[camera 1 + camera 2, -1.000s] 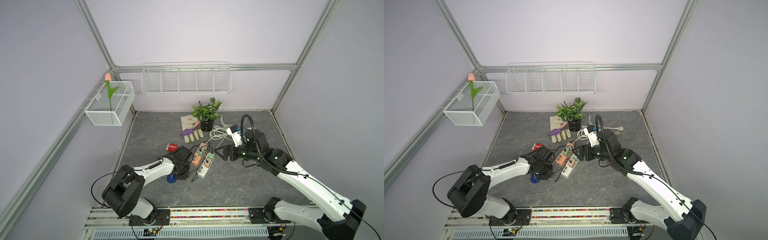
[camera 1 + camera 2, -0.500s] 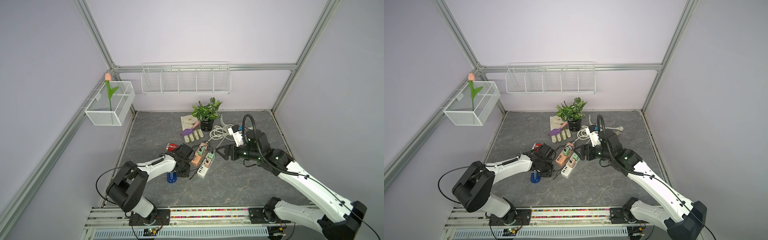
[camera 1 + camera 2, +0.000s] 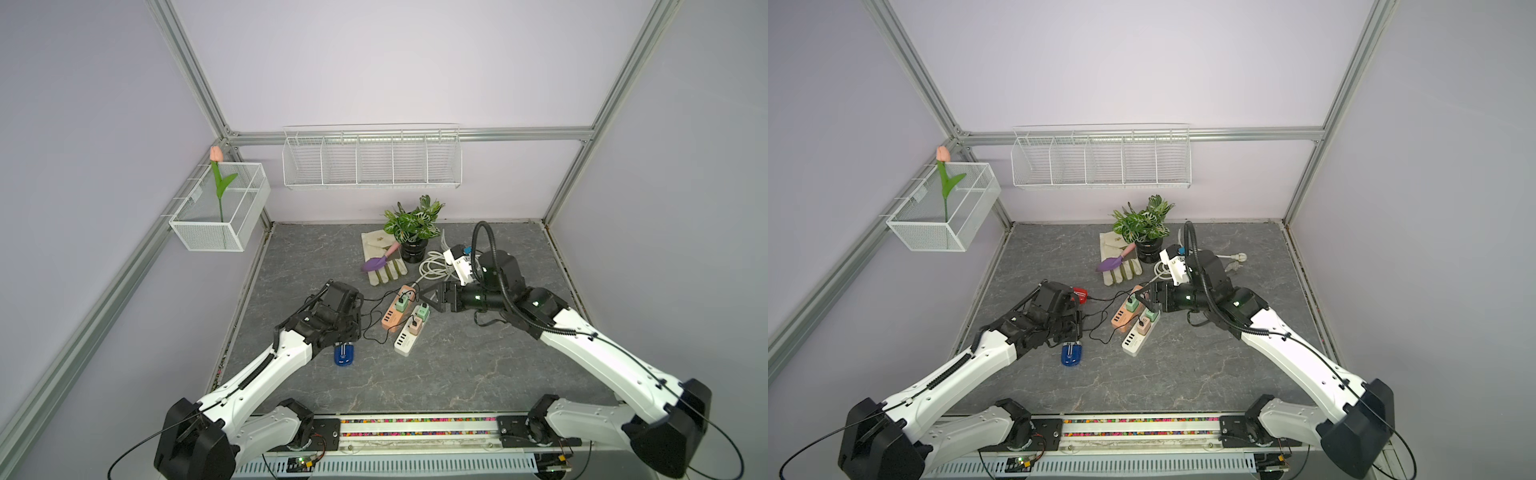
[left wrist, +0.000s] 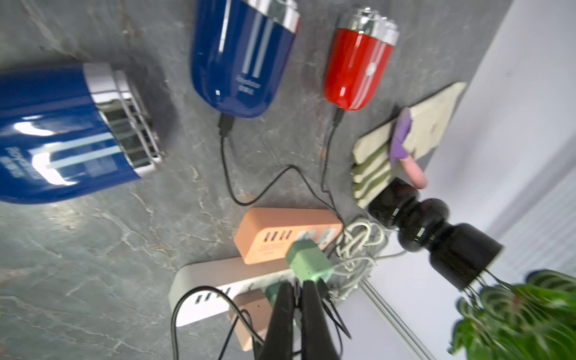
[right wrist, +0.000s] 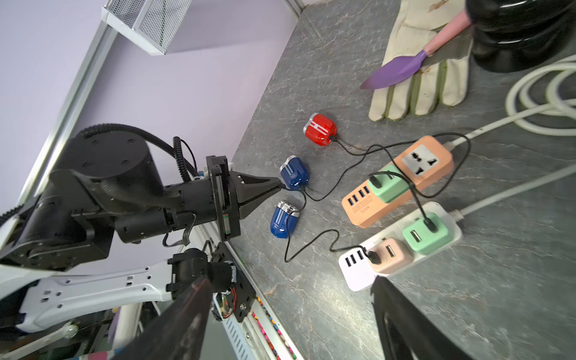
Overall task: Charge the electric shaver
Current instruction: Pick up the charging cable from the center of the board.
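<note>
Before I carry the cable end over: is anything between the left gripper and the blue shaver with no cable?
Nothing visible. The left gripper, shut on the loose cable, is raised above the table, away from the unplugged blue shaver; only the cable's own slack lies between. The plugged blue shaver sits on the gripper's other side.

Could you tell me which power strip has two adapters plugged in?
The white power strip: it carries a pink adapter and a green adapter, whereas the orange power strip holds only one.

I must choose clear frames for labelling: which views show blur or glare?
Left wrist view: motion blur, strongest on the plant and the nearest blue shaver, which also bears white glare. Right wrist view: sharp. Both top views: sharp, evenly lit, soft shadows.
</note>
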You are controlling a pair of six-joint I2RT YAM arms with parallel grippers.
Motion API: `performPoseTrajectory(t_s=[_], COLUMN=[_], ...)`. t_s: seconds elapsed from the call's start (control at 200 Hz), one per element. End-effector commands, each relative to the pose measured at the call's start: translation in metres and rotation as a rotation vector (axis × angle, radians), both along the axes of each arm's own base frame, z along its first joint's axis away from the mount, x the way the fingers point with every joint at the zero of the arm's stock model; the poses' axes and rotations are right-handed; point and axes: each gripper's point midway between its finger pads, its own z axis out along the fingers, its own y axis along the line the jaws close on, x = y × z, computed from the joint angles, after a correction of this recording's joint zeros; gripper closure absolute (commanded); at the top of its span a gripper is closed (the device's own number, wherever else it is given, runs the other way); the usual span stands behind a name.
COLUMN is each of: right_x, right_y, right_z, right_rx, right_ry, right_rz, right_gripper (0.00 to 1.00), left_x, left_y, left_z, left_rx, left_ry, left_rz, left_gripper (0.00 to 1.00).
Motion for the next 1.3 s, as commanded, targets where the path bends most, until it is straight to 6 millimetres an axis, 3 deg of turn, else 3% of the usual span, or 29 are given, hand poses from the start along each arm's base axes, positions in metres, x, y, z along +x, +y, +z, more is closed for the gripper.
performPoseTrajectory(t_s=[0.0, 0.21, 0.44, 0.685, 0.835, 1.3], right_x=[0.005, 0.034, 0.054, 0.072, 0.075, 0.079], right_y=[0.036, 0.077, 0.101, 0.114, 0.127, 0.139], right_z=[0.02, 0.011, 0.007, 0.007, 0.007, 0.008], right_rx=[0.144, 0.261, 0.39, 0.457, 0.507, 0.592], right_ry=[0.101, 0.319, 0.518, 0.557, 0.613, 0.739], right_rz=[0.088, 0.099, 0.045, -0.002, 0.002, -0.038], right_gripper=[0.17, 0.2, 0.22, 0.23, 0.28, 0.69], left_x=[0.019, 0.044, 0.059, 0.059, 0.061, 0.061], left_y=[0.002, -0.005, -0.014, -0.024, -0.026, -0.029], left_z=[0.03, 0.085, 0.125, 0.129, 0.132, 0.121], left_rx=[-0.051, -0.121, -0.163, -0.188, -0.178, -0.166], left_ry=[-0.111, -0.333, -0.505, -0.52, -0.537, -0.532], left_rz=[0.025, -0.054, -0.122, -0.177, -0.197, -0.222], left_gripper=[1.0, 1.0, 1.0, 1.0, 1.0, 1.0])
